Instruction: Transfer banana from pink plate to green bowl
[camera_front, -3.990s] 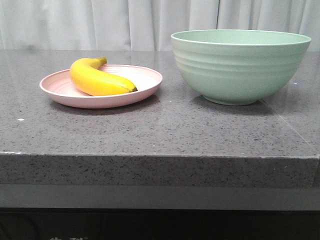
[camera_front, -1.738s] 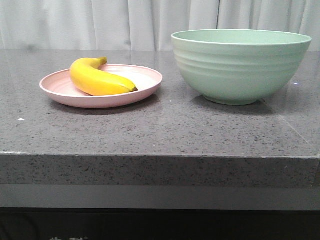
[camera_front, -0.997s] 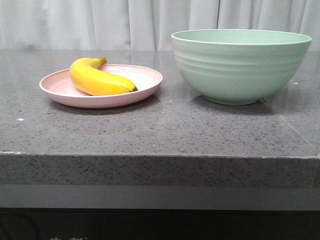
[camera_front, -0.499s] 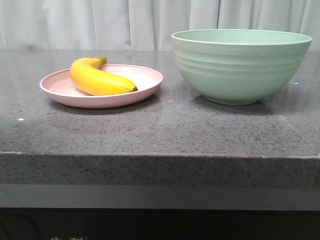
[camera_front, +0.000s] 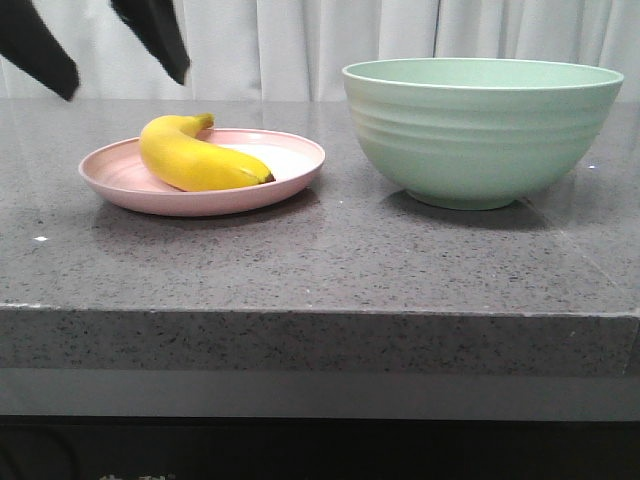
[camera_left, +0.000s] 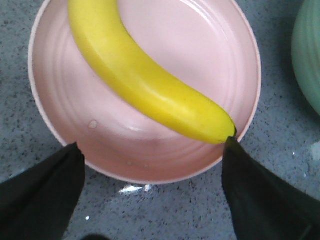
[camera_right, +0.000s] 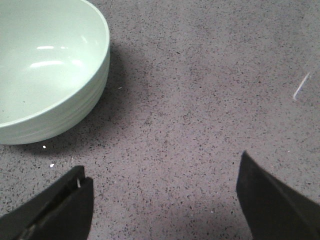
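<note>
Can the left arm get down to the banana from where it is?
Probably yes: the left gripper hangs open above the banana, which lies uncovered on the pink plate.

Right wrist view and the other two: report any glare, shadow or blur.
Right wrist view: white glare streaks inside the green bowl, which casts a dark shadow on the counter; the right claw is soft-edged. Left wrist view: a faint sheen on the pink plate near the banana. Front view: even light, with the left claw dark and featureless.
</note>
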